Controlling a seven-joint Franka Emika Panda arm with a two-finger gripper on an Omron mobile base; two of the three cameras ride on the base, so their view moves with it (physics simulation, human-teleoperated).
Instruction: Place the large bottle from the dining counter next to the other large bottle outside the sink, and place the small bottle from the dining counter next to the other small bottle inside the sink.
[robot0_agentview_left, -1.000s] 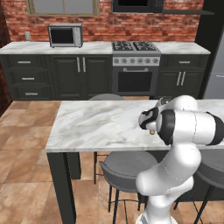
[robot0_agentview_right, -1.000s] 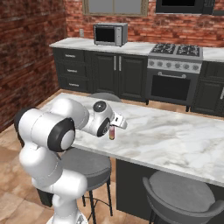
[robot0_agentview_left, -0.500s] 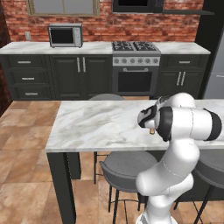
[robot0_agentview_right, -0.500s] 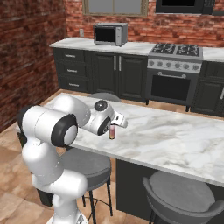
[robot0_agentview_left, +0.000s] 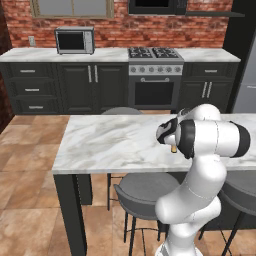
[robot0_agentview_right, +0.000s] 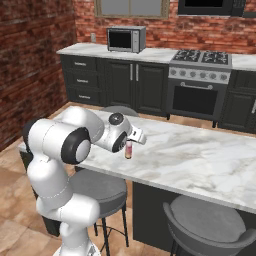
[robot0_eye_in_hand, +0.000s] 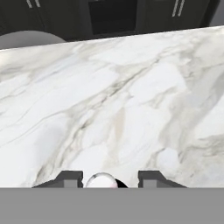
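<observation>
The small bottle (robot0_agentview_right: 128, 149), a short cylinder with a pale cap and pinkish body, stands upright on the dining counter (robot0_agentview_right: 200, 155) near its front edge. My gripper (robot0_agentview_right: 129, 146) reaches down over it from the left. In the hand view the bottle's whitish cap (robot0_eye_in_hand: 101, 180) sits between the two dark fingertips (robot0_eye_in_hand: 70, 178) of the gripper (robot0_eye_in_hand: 110, 179), close to the left one, with a gap at the right one. In the left base view my forearm hides most of the bottle (robot0_agentview_left: 173, 148), and the gripper (robot0_agentview_left: 172, 145) is around it.
Round grey stools (robot0_agentview_left: 145, 187) (robot0_agentview_right: 207, 222) stand under the counter's near side. Bare marble (robot0_eye_in_hand: 131, 87) stretches ahead of the hand. Dark cabinets, a stove (robot0_agentview_left: 155, 75) and a microwave (robot0_agentview_left: 74, 40) line the back wall.
The hand has risen slightly, and more of the small bottle shows below it. The bottle stands in the same spot on the counter.
</observation>
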